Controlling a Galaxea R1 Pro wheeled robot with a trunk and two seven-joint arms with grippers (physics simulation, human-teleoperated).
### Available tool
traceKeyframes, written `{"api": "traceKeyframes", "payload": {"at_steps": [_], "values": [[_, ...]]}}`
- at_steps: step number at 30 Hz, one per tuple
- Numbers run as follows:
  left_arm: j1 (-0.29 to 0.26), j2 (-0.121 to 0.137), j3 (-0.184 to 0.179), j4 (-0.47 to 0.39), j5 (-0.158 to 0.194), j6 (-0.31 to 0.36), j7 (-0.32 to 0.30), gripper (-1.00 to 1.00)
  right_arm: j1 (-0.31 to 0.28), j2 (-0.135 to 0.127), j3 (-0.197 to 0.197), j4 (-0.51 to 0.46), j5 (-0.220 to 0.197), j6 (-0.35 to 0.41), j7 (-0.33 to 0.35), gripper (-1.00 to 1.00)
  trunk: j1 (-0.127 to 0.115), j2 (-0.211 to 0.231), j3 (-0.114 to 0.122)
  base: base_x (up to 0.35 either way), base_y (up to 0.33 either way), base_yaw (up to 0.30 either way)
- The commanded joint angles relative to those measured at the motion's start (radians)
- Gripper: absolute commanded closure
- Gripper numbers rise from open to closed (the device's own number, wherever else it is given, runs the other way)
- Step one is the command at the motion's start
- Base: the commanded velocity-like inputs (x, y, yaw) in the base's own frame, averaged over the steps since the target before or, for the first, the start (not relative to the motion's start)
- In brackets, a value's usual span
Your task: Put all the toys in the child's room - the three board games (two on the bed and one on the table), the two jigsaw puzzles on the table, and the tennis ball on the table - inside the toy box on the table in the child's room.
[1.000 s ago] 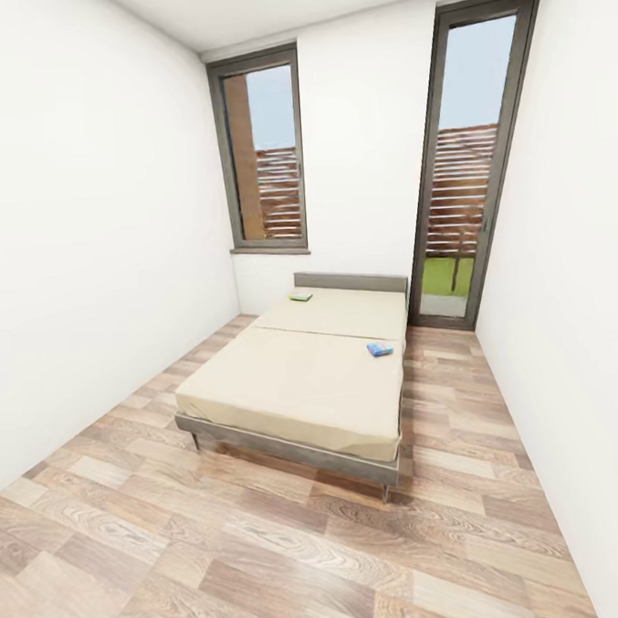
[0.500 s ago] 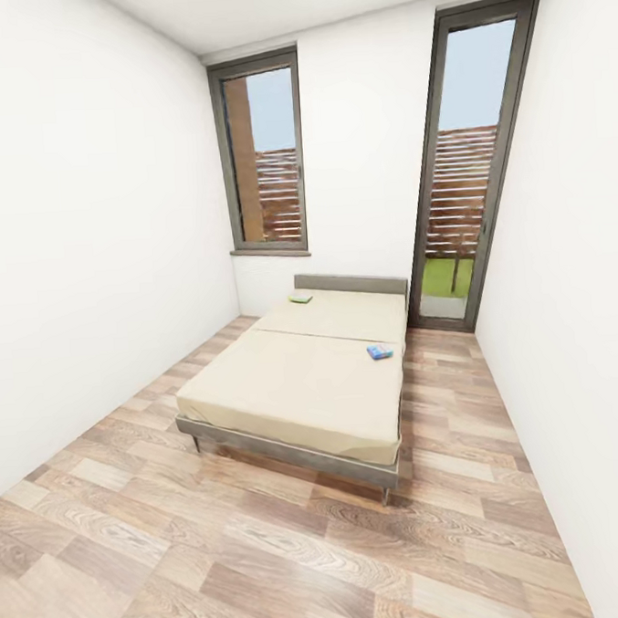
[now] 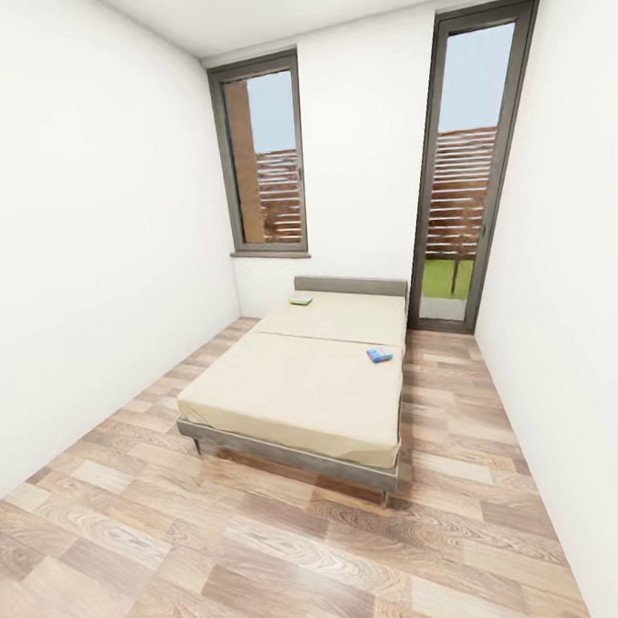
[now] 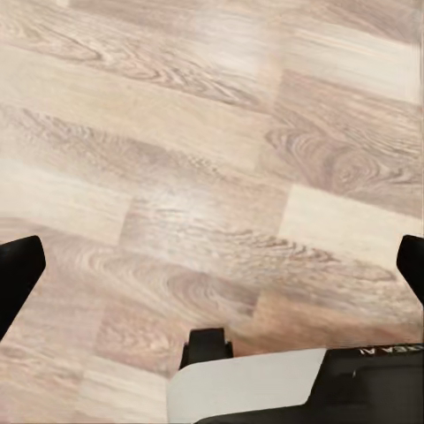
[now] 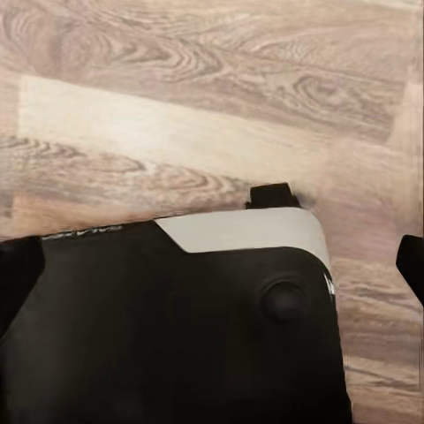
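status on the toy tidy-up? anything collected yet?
Nothing looks done. Both board games lie on the bed: the green game by the headboard, the blue game near the bed's right edge. Nothing is in hand: both wrist views look down at wood floor, fingers spread wide and empty. Every toy is still to be boxed.

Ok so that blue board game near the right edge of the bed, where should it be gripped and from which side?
The blue board game lies flat near the bed's right edge. Probably best to approach from the floor on that side and pinch across its thin edges from above. It is too small here to judge finer detail.
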Motion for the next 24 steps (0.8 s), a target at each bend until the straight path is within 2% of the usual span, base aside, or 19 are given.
{"api": "traceKeyframes", "payload": {"at_steps": [1, 5, 10, 15, 24], "values": [[-0.022, 0.000, -0.005, 0.000, 0.002, -0.004, 0.004, -1.00, -0.026, -0.002, -0.009, -0.008, -0.017, 0.022, -0.024, -1.00, -0.004, 0.007, 0.002, 0.000, 0.000, 0.000], [-0.056, 0.000, 0.000, -0.001, 0.006, -0.022, 0.011, -1.00, -0.107, -0.003, -0.038, -0.017, -0.051, 0.044, -0.119, -1.00, -0.019, 0.035, 0.014, 0.000, 0.000, 0.000], [-0.071, -0.007, 0.004, 0.006, 0.009, -0.074, 0.020, -1.00, -0.134, 0.006, -0.056, -0.018, -0.065, 0.040, -0.190, -1.00, -0.038, 0.070, 0.030, 0.000, 0.000, 0.000], [-0.074, -0.009, 0.004, 0.011, 0.011, -0.091, 0.023, -1.00, -0.137, 0.002, -0.058, -0.019, -0.067, 0.030, -0.203, -1.00, -0.058, 0.105, 0.046, 0.000, 0.000, 0.000], [-0.074, -0.008, -0.007, 0.019, 0.007, -0.093, 0.013, -1.00, -0.137, -0.004, -0.052, -0.012, -0.062, -0.041, -0.200, -1.00, -0.092, 0.168, 0.074, 0.000, 0.000, 0.000]]}}
